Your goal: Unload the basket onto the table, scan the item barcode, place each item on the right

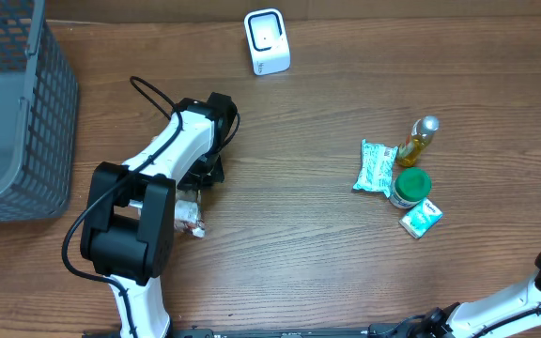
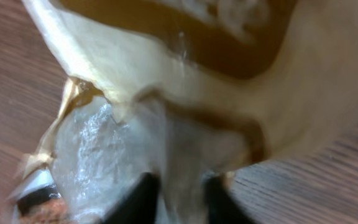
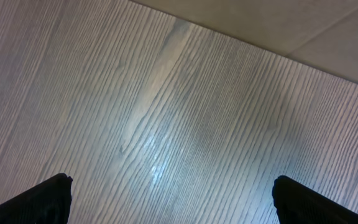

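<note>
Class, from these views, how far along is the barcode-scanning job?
Done: the left claw grips a cream packet. In hand: that packet is away from the white scanner. Left: carry it there and show its barcode. The right claw hangs open over the table.

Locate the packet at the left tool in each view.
Overhead: packet peeks out left of centre, low in the picture, mostly hidden.
Left wrist: packet fills the frame, pinched in the left tool.
Right wrist: not in it.
Shared landmark: the wood-grain table.
</note>
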You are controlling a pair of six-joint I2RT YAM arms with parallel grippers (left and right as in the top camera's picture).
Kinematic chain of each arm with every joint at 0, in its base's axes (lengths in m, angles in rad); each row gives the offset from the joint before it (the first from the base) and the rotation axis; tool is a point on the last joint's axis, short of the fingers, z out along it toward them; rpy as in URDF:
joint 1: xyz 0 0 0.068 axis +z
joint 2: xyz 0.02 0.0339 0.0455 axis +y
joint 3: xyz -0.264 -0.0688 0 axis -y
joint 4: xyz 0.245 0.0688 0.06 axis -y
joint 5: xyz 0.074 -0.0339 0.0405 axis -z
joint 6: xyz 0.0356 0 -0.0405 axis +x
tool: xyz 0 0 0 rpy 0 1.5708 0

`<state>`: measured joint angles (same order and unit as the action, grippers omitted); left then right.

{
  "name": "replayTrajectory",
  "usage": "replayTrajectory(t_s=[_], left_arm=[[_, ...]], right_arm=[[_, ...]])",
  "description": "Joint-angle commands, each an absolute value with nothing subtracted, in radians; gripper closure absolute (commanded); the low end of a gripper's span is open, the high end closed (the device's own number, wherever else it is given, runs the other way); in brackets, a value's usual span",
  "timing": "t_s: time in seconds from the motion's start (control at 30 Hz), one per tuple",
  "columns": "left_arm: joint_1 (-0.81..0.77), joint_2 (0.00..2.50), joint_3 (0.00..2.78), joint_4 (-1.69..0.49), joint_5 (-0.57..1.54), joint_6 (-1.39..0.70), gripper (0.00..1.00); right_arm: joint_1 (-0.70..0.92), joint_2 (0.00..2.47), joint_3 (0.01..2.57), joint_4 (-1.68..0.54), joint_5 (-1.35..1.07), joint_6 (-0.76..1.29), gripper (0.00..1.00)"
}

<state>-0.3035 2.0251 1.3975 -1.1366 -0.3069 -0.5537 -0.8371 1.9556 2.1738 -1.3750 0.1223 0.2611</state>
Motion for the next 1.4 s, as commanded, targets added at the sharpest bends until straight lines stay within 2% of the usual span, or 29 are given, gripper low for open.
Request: replayTrajectory(t_s=[0.0,0.27,0.47,0.7,0.83,1.3,1.37], left_arm=[[-0.305,2.025,1.389,-1.113,-0.294,-0.561,0.96],[-0.328,2.025,1.499,-1.102,-0.093,-0.549,0.96],[-0.376,2.025,1.520,-1.011,0.080,-0.584,0.96],[-0.410,2.025,1.520,-0.965,0.075,-0.724,0.96],[-0.412,2.025,1.522,-0.956,0.076,-0.733,0.96],[-0.413,2.025,1.522,-0.952,0.106,-0.448,0.95],[-0.413,2.025,1.522,-0.952,0.106,-0.421,0.90]], right_arm=[[-0.838,1.942,2.183,-1.371,0.129,0.262,0.00],[-0.838,1.942,2.183,-1.371,0.129,0.262,0.00],[-0.838,1.942,2.183,-1.371,0.129,0.262,0.00],[-0.838,1.942,2.183,-1.371,0.129,0.262,0.00],[-0.838,1.942,2.183,-1.371,0.129,0.262,0.00],[-0.838,1.942,2.183,-1.371,0.129,0.262,0.00],[-0.838,1.942,2.183,-1.371,0.129,0.262,0.00]])
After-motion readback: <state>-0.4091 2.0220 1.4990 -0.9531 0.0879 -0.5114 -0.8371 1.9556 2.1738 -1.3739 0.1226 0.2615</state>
